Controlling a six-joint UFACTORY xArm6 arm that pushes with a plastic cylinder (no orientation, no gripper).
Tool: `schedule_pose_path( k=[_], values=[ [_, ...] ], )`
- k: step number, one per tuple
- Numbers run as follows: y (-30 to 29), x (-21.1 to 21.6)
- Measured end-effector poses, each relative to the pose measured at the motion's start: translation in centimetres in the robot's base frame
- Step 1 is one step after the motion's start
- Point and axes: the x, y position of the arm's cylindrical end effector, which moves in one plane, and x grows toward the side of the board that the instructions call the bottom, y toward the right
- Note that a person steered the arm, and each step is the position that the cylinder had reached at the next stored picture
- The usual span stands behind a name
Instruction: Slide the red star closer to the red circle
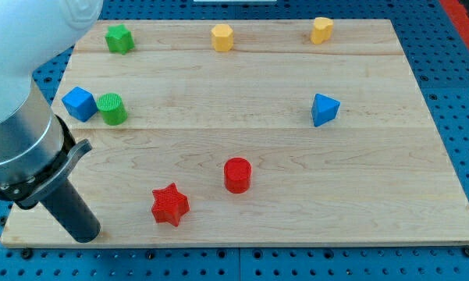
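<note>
— Where's the red star (pixel 170 204)?

— Low on the counter (pixel 374 195), down-left of the red circle (pixel 237 174) — near it, not touching.

— And you?

— My tip (pixel 84 231) sits left of the star, apart from it. No jaws on this rod. I'd judge the push is still to be made.

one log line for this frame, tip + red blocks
tip: view's bottom left, left of red star, apart | red circle: up-right of star, gap between | push: not yet begun
</note>
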Motion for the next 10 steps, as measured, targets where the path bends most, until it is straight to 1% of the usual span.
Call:
schedule_pose_path(
  k=[5,6,7,8,9,10],
  values=[
    [-2.1,0.0],
    [4.2,-0.3],
    [6.2,-0.2],
    [2.7,-1.9],
    [5.9,-5.2],
    [12.2,-6.6]
  ],
)
